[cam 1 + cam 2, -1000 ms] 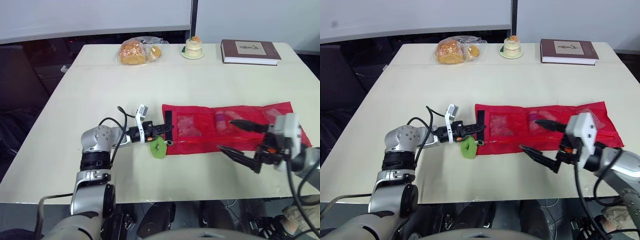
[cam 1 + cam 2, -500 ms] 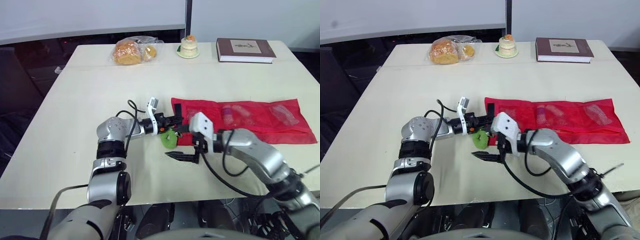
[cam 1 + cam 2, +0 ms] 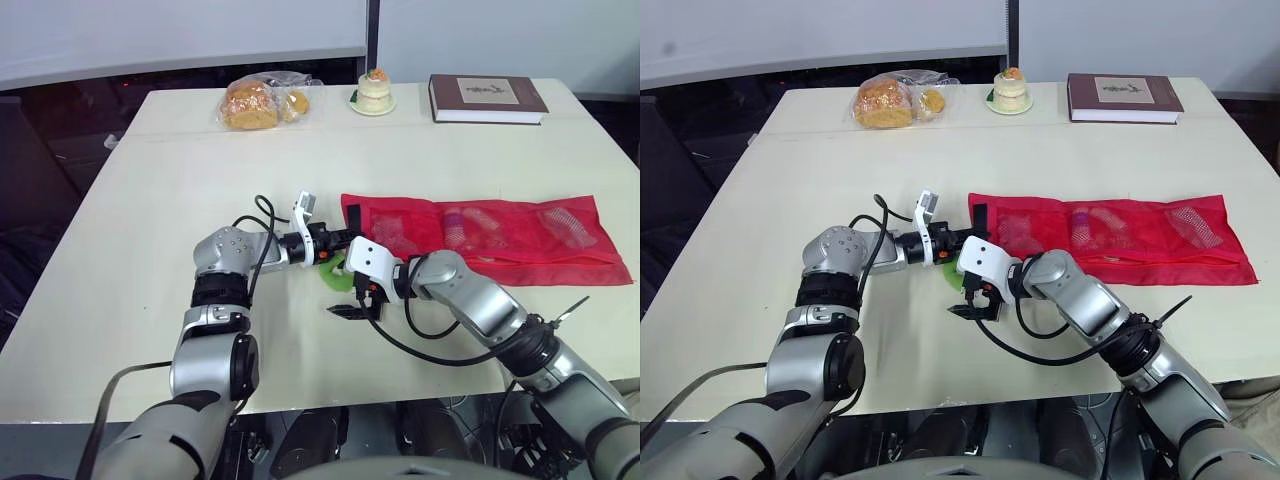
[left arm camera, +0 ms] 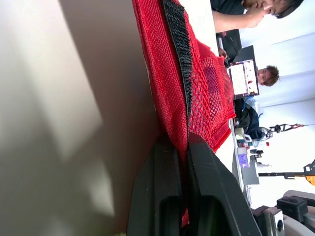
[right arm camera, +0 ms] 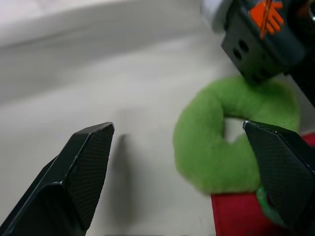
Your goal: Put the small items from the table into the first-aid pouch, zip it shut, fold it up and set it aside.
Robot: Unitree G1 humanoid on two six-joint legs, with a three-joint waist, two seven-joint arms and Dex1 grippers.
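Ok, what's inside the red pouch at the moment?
Through the pouch mesh: a pink item in the middle pocket, a pale shape in the left pocket and another in the right. What they are I cannot tell. The right gripper covers its near-left corner.

Bright even overhead light, soft shadows, blurred wrist close-ups

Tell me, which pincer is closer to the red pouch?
Left. The left pincer is shut on the end of the red pouch, touching it. The right pincer is open beside the green fuzzy ring at that end, off the pouch.
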